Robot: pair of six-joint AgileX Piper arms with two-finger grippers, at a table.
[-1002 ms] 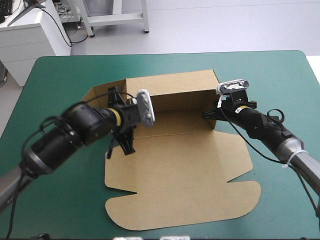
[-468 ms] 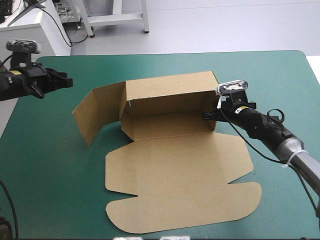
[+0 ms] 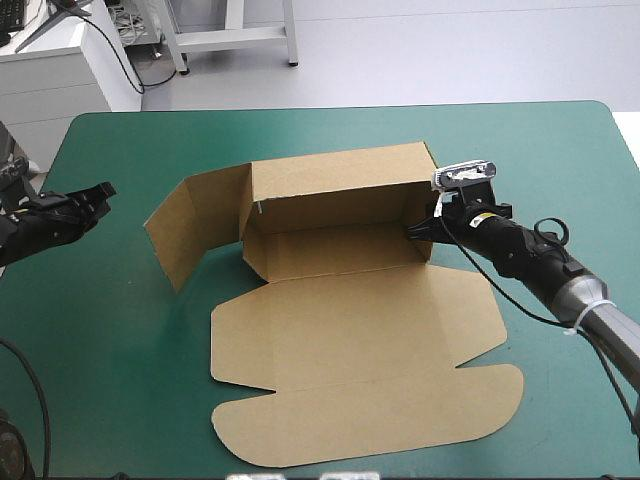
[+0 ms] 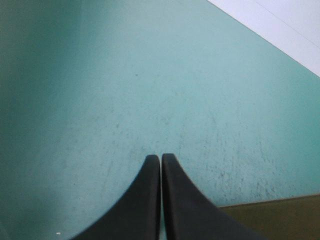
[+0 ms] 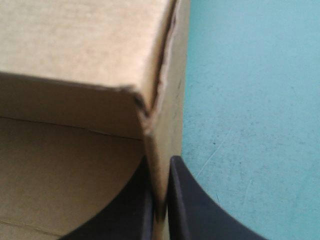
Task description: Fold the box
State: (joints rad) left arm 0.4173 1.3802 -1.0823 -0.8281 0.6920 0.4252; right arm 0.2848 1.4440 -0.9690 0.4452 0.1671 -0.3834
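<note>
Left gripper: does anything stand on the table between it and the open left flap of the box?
Nothing visible does. Only bare teal-green cover lies between the left gripper, shut, and the flap of the box. The right gripper is shut on the right wall.

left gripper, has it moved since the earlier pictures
Yes. The left gripper has pulled back from the box, leftward to the left edge of the table.
</note>
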